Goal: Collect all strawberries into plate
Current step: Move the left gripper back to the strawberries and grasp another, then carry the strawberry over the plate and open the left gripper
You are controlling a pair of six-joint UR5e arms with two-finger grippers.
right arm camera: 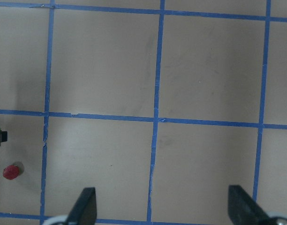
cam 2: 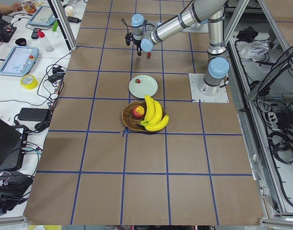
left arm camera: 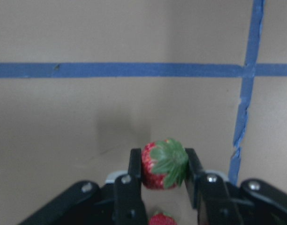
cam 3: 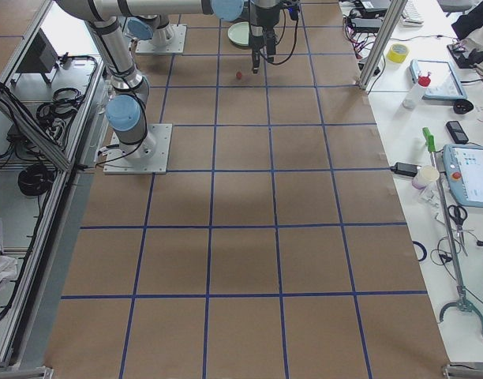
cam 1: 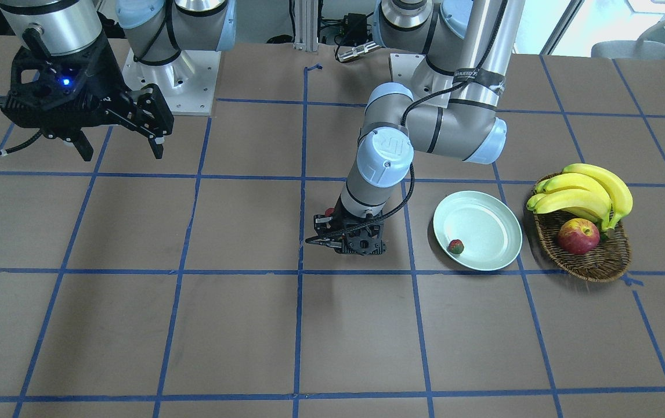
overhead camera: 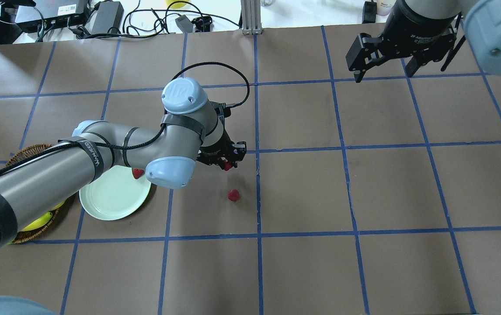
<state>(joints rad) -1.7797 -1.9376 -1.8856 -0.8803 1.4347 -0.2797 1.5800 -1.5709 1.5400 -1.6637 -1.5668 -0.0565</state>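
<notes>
One strawberry [cam 1: 455, 247] is lodged in the plate [cam 1: 483, 223], close to its rim. A second strawberry [left arm camera: 155, 174] is clamped in the left pincer [left arm camera: 163, 161], over the tabletop [overhead camera: 386, 192] and apart from the plate. A third strawberry [overhead camera: 233, 195] is seen lying on the tabletop near that pincer. The right pincer [right arm camera: 163, 208] is spread wide, empty, well apart. One of three is judged delivered; two deliveries are left.

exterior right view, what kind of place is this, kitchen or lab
Most likely a robotics lab workcell, not a kitchen: the left arm and right arm are bolted to a table gridded with blue tape, and a teach pendant sits on the side bench.
</notes>
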